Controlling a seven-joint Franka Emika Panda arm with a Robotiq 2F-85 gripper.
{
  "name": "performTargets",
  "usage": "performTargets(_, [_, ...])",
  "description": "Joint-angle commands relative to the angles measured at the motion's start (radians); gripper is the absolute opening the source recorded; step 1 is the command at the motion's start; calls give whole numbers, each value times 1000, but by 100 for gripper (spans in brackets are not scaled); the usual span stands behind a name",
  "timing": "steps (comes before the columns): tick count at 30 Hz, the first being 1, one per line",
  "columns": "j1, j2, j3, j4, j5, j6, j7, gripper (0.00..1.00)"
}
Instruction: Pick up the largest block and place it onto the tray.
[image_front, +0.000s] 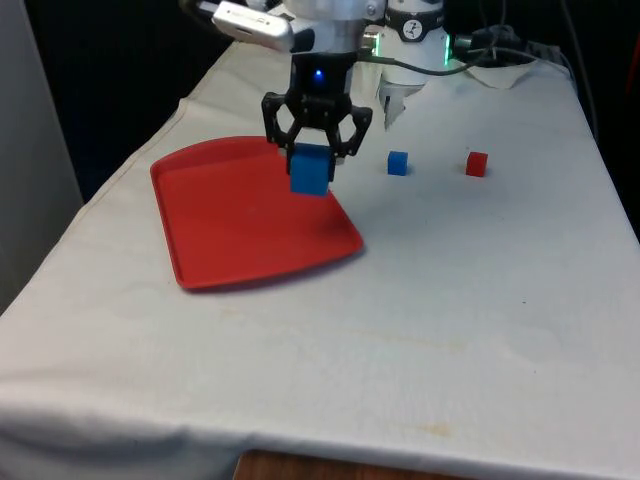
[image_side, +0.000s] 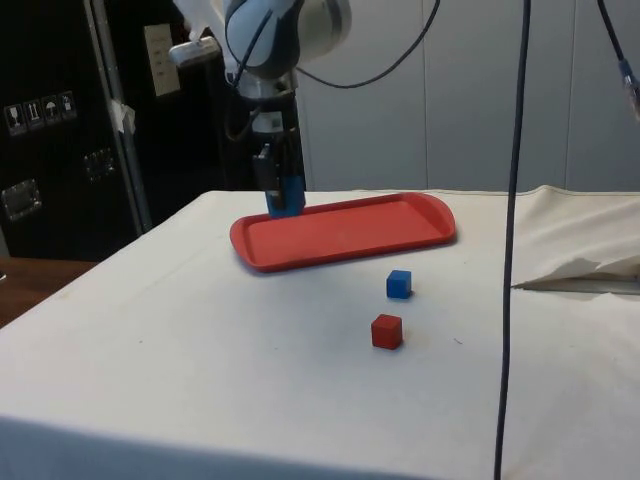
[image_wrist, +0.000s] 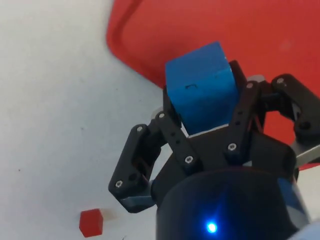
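Black two-finger gripper (image_front: 313, 150) clamped on large blue cube block (image_front: 310, 170), held above flat red plastic tray (image_front: 230, 230) nr its edge; early release could bounce it off onto cloth

The gripper (image_side: 284, 203) hung over the red tray (image_side: 345, 232) near its corner towards the dark cabinets, clamped on a large blue block (image_side: 287, 197) held clear of the tray's floor. On the white cloth (image_side: 200, 340), nearer the camera, a small blue cube (image_side: 399, 284) sat just beside a small red cube (image_side: 387, 331), apart from each other and off the tray.
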Motion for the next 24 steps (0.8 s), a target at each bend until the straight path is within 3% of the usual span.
performTargets(1, [-12, -6, 5, -10, 16, 16, -24, 0])
performTargets(2, [-1, 1, -4, -3, 8, 1, -11, 0])
performTargets(3, [-14, -4, 3, -12, 26, 18, -35, 0])
performTargets(8, [-24, 9, -12, -24, 89, 34, -105, 0])
performTargets(9, [-12, 14, -25, -22, 82, 23, -95, 0])
performTargets(10, [-27, 13, -14, -25, 102, 36, -119, 0])
performTargets(14, [-36, 34, -29, -26, 176, 41, -193, 0])
performTargets(16, [-37, 44, -38, -25, 205, 39, -223, 0])
performTargets(17, [-25, 53, -51, -22, 206, 29, -218, 0])
performTargets(18, [-38, 48, -44, -25, 218, 38, -237, 0])
performTargets(23, [-40, 71, -76, -26, 266, 32, -301, 0])
performTargets(24, [-31, 75, -80, -24, 261, 28, -289, 0])
